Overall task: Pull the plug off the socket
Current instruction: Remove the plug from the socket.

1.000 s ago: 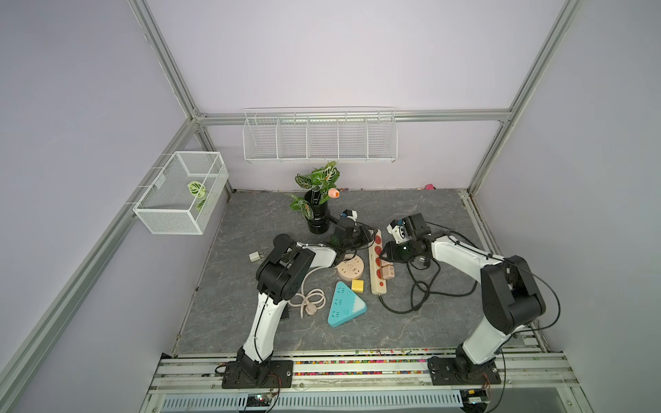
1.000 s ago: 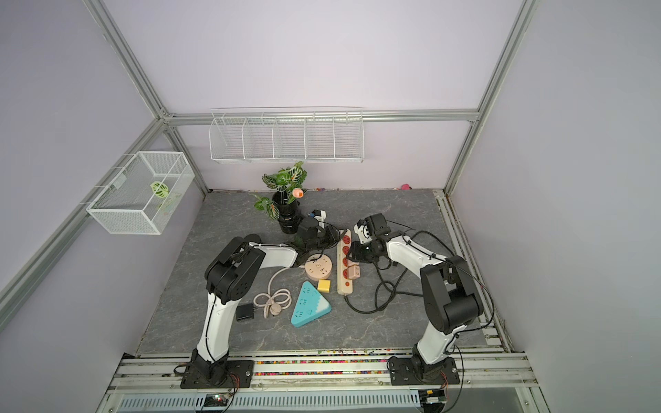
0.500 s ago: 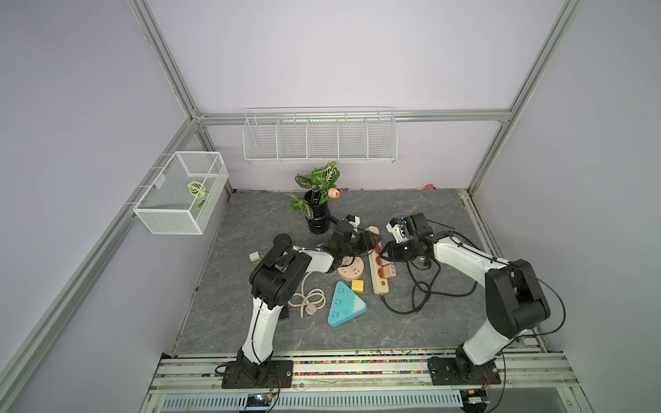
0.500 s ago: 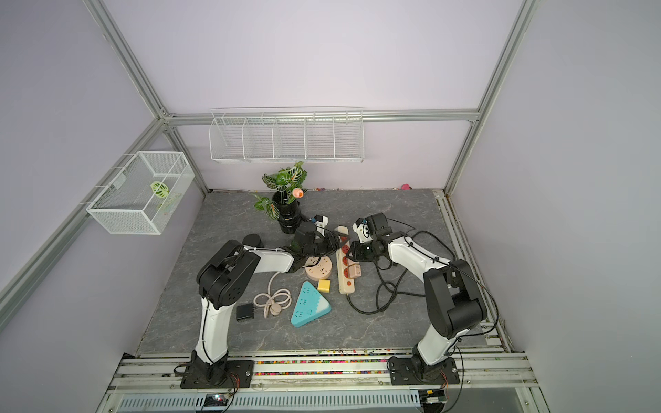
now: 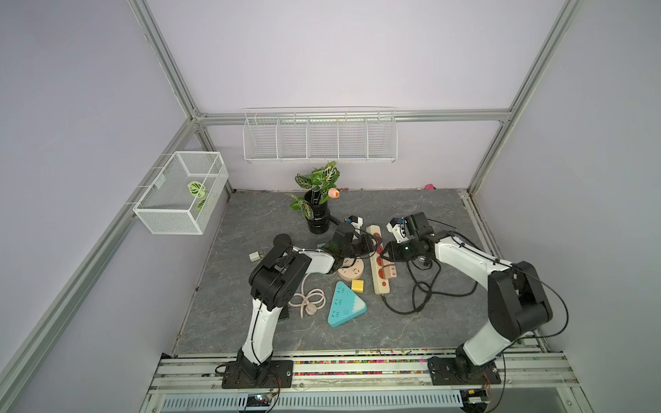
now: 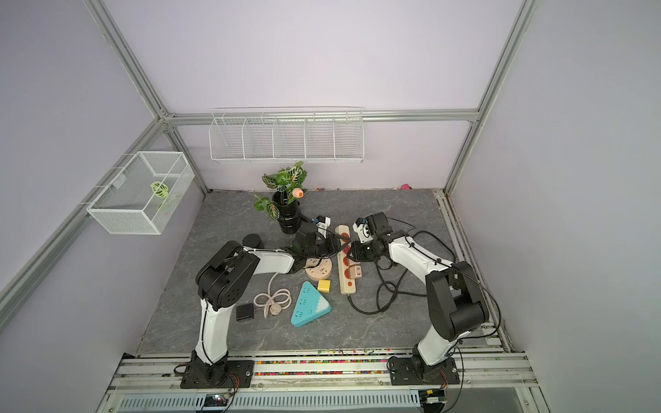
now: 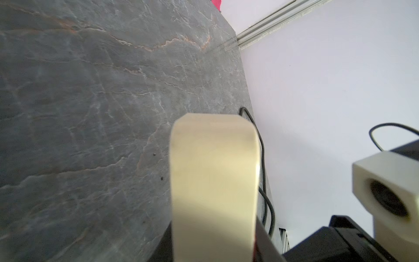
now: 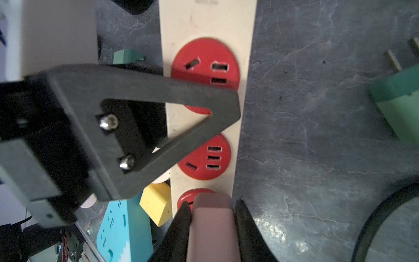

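Note:
A cream socket strip [image 5: 376, 229] with red sockets lies mid-table in both top views [image 6: 343, 229]. A pink plug [image 8: 213, 229] sits in one red socket [image 8: 184, 198] near its front end, and my right gripper [image 8: 213, 204] is shut on it, one finger on each side. From above, the plug [image 5: 391, 272] shows just below the right gripper [image 5: 386, 259]. My left gripper [image 7: 213, 247] is shut on the strip [image 7: 213, 181] farther back. One of its black fingers [image 8: 181, 95] lies across the strip's top face [image 8: 208, 20].
Left of the strip lie a round beige socket [image 5: 352, 270], a yellow cube [image 5: 357, 285] and a blue triangular socket [image 5: 345, 309]. A black cable [image 5: 422, 293] loops at the right. A potted plant [image 5: 316, 218] stands behind. A green plug [image 8: 399, 108] lies beside the strip.
My left gripper opened, shifted slightly back towards my side and closed on the strip again. The right gripper has closed on the pink plug.

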You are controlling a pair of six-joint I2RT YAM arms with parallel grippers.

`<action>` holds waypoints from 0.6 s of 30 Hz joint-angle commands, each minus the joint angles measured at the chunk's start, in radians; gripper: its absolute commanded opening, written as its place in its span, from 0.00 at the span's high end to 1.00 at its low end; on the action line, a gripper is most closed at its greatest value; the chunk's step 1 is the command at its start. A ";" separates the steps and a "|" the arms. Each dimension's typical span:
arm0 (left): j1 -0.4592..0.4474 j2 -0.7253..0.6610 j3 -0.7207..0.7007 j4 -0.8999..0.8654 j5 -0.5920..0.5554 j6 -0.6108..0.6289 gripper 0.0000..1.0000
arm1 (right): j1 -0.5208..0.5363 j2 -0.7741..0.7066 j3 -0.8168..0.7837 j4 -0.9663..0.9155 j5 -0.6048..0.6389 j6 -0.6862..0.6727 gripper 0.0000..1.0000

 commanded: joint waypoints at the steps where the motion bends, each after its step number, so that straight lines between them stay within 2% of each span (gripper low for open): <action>1: 0.016 0.021 -0.053 -0.132 -0.109 0.116 1.00 | -0.068 -0.127 0.040 -0.018 0.018 -0.034 1.00; 4: 0.024 0.030 -0.044 -0.159 -0.124 0.118 1.00 | -0.089 -0.165 0.037 -0.045 0.003 -0.074 1.00; 7: 0.027 0.039 -0.019 -0.207 -0.149 0.122 1.00 | -0.064 -0.218 0.007 -0.028 -0.033 -0.121 1.00; 12: 0.025 0.045 0.009 -0.288 -0.193 0.146 1.00 | -0.045 -0.249 0.004 -0.080 0.081 -0.141 1.00; 15: 0.024 0.053 0.024 -0.342 -0.222 0.160 1.00 | -0.060 -0.257 0.009 -0.074 0.130 -0.070 1.00; 18: 0.024 0.064 0.037 -0.373 -0.240 0.165 1.00 | -0.061 -0.221 -0.015 0.001 0.047 0.027 1.00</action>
